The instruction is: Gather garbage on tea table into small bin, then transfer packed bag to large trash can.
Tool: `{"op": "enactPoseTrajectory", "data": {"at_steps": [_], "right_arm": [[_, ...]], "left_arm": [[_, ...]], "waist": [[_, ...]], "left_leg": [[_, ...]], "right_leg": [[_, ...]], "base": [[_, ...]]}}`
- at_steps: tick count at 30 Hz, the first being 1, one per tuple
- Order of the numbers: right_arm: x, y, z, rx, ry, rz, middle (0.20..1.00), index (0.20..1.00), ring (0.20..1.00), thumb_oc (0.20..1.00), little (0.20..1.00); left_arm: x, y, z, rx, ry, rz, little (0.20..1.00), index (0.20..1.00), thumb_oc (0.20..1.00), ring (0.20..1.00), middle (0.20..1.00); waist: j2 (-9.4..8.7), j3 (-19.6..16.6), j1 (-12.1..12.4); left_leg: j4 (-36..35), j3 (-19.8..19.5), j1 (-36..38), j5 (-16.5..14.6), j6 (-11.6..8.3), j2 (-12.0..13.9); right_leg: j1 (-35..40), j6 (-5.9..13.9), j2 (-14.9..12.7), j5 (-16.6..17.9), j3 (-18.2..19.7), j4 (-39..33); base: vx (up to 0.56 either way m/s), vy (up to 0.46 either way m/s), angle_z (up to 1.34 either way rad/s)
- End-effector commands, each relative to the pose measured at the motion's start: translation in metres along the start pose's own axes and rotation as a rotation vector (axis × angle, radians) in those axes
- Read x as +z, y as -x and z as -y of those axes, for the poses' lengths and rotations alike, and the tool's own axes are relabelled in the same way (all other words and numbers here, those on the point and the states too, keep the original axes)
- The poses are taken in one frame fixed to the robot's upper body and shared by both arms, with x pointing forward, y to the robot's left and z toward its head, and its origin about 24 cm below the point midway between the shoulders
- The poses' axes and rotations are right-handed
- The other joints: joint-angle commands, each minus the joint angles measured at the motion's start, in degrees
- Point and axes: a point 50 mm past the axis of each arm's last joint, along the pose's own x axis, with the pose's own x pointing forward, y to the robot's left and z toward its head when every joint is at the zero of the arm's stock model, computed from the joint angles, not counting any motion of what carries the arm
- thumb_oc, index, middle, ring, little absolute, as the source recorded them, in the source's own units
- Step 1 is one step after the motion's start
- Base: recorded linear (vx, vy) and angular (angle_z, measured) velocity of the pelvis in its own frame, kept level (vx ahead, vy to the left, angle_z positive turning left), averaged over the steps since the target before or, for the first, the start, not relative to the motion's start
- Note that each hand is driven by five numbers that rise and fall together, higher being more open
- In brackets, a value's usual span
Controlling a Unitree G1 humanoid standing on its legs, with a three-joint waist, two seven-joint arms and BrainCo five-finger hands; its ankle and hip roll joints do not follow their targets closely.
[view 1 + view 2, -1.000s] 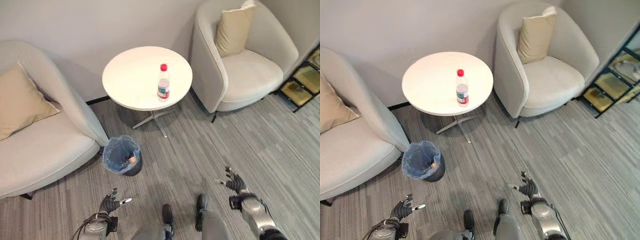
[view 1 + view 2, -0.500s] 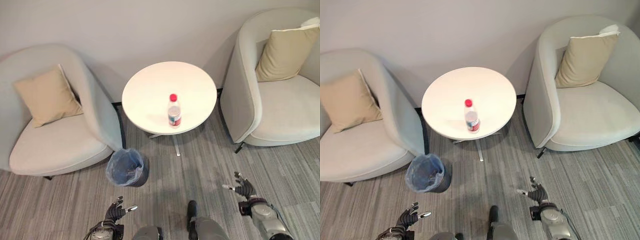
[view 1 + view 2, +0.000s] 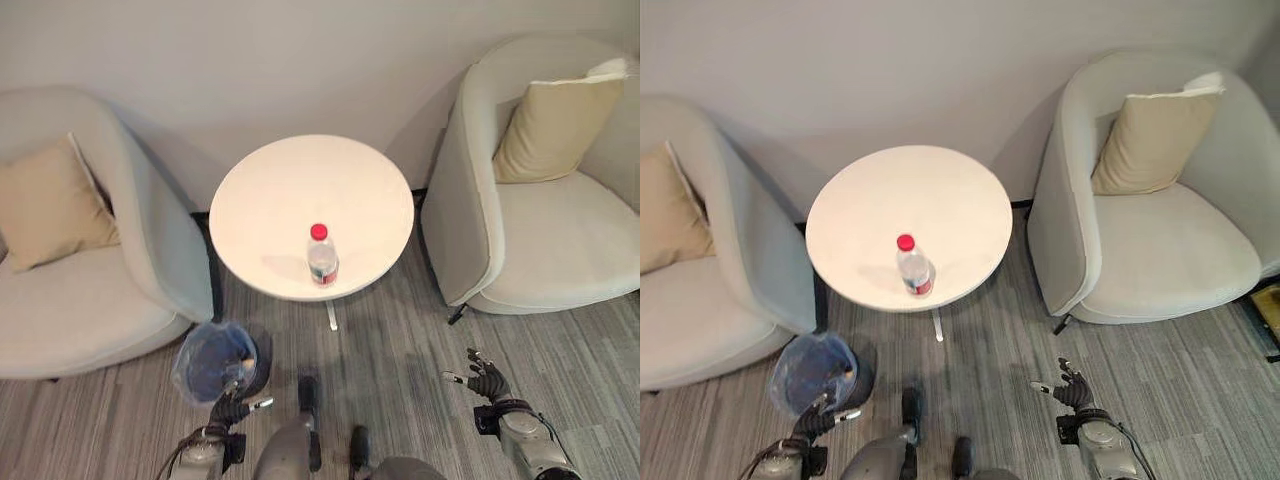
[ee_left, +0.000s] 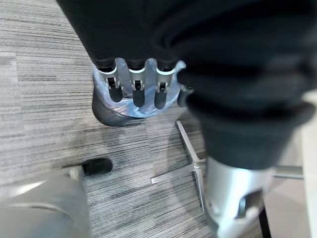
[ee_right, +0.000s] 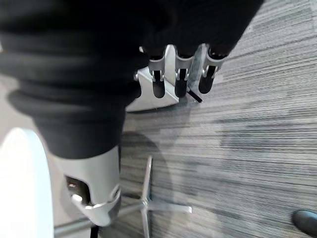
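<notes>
Fingers [image 4: 137, 91] of left hand [image 3: 232, 410]: loosely spread, holding nothing, at about tabletop height just beside the bin. Fingers [image 5: 179, 82] of right hand [image 3: 484, 381]: likewise relaxed and empty, over bare floor well right of the table. Tabletop [image 3: 300, 190]: round, white, on a metal cross-foot base [image 4: 190, 168]; carries one bottle [image 3: 322, 256], clear with red cap, upright near the front edge. Bin [image 3: 213, 360]: small, dark, lined with a blue bag, on the floor left of the table base, some item inside, too small to tell. Armchairs: one pale chair [image 3: 90, 300] at left with tan cushion [image 3: 45, 205], one pale chair [image 3: 540, 220] at right with tan cushion [image 3: 548, 130], both against a plain wall. Floor [image 3: 400, 350]: grey striped carpet. Change from half a second ago: whole view has shifted, table and bin sit lower and nearer in frame, so the camera moved; bottle keeps its place on the tabletop; both hands remain open.
</notes>
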Motion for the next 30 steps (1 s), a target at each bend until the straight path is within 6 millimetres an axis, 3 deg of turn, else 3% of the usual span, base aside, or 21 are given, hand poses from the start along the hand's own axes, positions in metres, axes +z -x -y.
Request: {"op": "enactPoseTrajectory", "data": {"at_steps": [1,4,7,10,15,17,21,23,30], "right_arm": [[0.02,-0.001,-0.01,0.037,0.022,0.097,1.0,1.0,1.0,1.0,1.0],[0.028,-0.001,-0.011,0.042,0.028,0.13,1.0,1.0,1.0,1.0,1.0],[0.033,-0.002,-0.012,0.046,0.037,0.15,1.0,1.0,1.0,1.0,1.0],[0.047,-0.001,-0.011,0.055,0.084,0.212,1.0,1.0,1.0,1.0,1.0],[0.073,0.007,-0.008,0.081,0.197,0.347,1.0,1.0,1.0,1.0,1.0],[0.096,0.017,-0.006,0.129,0.372,0.463,1.0,1.0,1.0,1.0,1.0],[0.131,0.028,-0.021,0.225,0.476,0.627,1.0,1.0,1.0,1.0,1.0],[0.147,0.026,-0.038,0.252,0.484,0.682,1.0,1.0,1.0,1.0,1.0],[0.163,0.018,-0.054,0.253,0.451,0.699,1.0,1.0,1.0,1.0,1.0]], "left_arm": [[0.023,-0.002,-0.027,0.063,-0.053,0.09,1.0,1.0,1.0,1.0,1.0],[0.026,-0.002,-0.033,0.088,-0.043,0.104,1.0,1.0,1.0,1.0,1.0],[0.026,-0.002,-0.033,0.091,-0.04,0.104,1.0,1.0,1.0,1.0,1.0],[0.022,-0.001,-0.032,0.088,-0.036,0.091,1.0,1.0,1.0,1.0,1.0],[0.016,0.001,-0.032,0.088,-0.042,0.084,1.0,1.0,1.0,1.0,1.0],[0.007,0.004,-0.031,0.073,-0.051,0.057,1.0,1.0,1.0,1.0,1.0],[-0.007,0.005,-0.026,0.057,-0.064,-0.001,1.0,1.0,1.0,1.0,1.0],[-0.014,0.008,-0.02,0.037,-0.063,-0.021,1.0,1.0,1.0,1.0,1.0],[-0.02,0.01,-0.016,0.02,-0.078,-0.04,1.0,1.0,1.0,1.0,1.0]], "waist": [[-2.15,-1.4,2.6],[-1.54,-1.2,2.6],[-1.08,-1.2,2.1],[-0.67,-0.7,1.2],[-0.99,-0.8,0.9],[-0.88,-2.0,1.3],[-0.18,-2.7,2.0],[0.69,-3.2,3.0],[1.14,-3.2,5.5]], "left_leg": [[5.3,2.3,0.7,-7.9,-0.13,-0.6],[5.1,2.1,2.3,-9.0,0.86,-0.9],[4.1,1.7,3.8,-9.3,1.15,-1.1],[2.9,0.4,6.1,-9.0,0.87,-1.5],[2.3,0.1,7.5,-9.0,0.37,-1.4],[0.8,-0.7,8.5,-8.3,-0.7,-0.7],[-1.3,-2.5,10.2,-6.9,-1.88,0.0],[-2.4,-3.9,11.1,-6.3,-2.14,-0.1],[-3.6,-7.2,10.5,-5.4,-2.17,-0.6]], "right_leg": [[-3.8,8.37,-9.5,-6.7,2.9,10.5],[-7.4,9.55,-9.9,-6.0,3.7,16.5],[-9.4,9.23,-9.7,-5.3,4.1,16.6],[-11.8,8.64,-8.9,-3.9,4.8,13.2],[-9.5,8.45,-8.8,-3.5,5.2,10.1],[-6.6,7.52,-8.2,-3.5,4.3,6.5],[-3.4,6.58,-7.0,-4.4,2.5,3.7],[-1.8,6.15,-6.5,-5.1,1.2,2.7],[-1.6,6.1,-6.6,-5.9,-1.4,2.5]], "base": [[0.13,0.117,-0.46],[0.1,0.082,-0.14],[0.07,0.015,0.09],[0.11,-0.051,0.17],[0.07,-0.109,0.18],[0.12,-0.204,0.13],[0.09,-0.126,0.24],[0.15,-0.061,0.36],[0.05,-0.004,0.36]]}}
